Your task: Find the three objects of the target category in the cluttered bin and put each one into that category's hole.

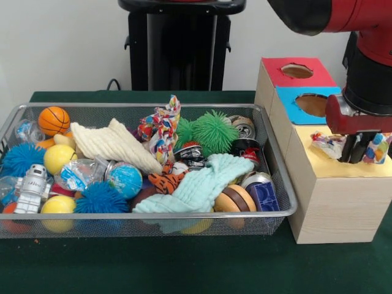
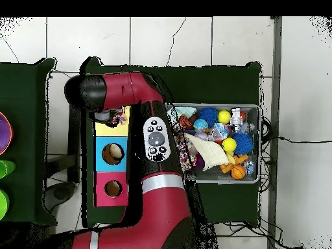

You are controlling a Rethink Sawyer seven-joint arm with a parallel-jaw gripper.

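The gripper [image 1: 356, 153] is hanging over the yellow-topped hole [image 1: 343, 160], apparently pinching a patterned rag [image 1: 378, 147] to drop it in; another patterned rag [image 1: 160, 130] is waiting in the cluttered bin [image 1: 147, 215].

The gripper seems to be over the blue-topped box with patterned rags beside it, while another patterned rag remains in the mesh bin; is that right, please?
Not quite: the front view shows the gripper over the yellow-topped box, not the blue one. The patterned rags beside it and the rag in the mesh bin are as stated.
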